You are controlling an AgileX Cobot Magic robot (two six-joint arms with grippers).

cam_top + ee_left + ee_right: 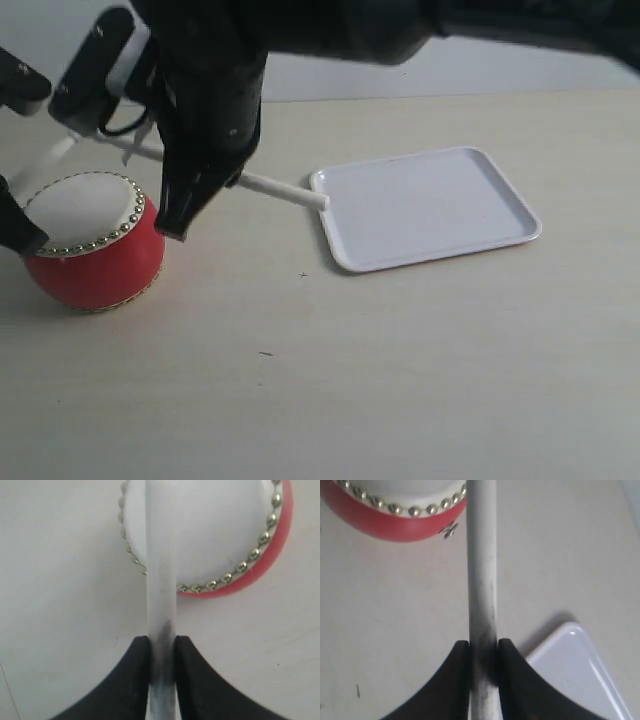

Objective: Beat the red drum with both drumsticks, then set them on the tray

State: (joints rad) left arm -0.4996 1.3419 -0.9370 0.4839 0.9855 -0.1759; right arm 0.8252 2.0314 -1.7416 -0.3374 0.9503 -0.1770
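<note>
The red drum (95, 270) stands at the table's left, its off-white studded skin up. My left gripper (18, 225) at the left edge is shut on one drumstick (45, 165). In the left wrist view that stick (161, 580) runs from the shut left gripper (161, 647) out over the drum's skin (215, 525). My right gripper (195, 185) reaches across behind the drum, shut on the other drumstick (290, 192). In the right wrist view this stick (481, 570) passes the drum's rim (395, 522) from the right gripper (483, 650). The white tray (430, 205) lies empty to the right.
The right arm's black body crosses the top of the exterior view above the drum. The free end of the right stick overlaps the tray's left edge. Pale bare tabletop (400, 380) spreads in front.
</note>
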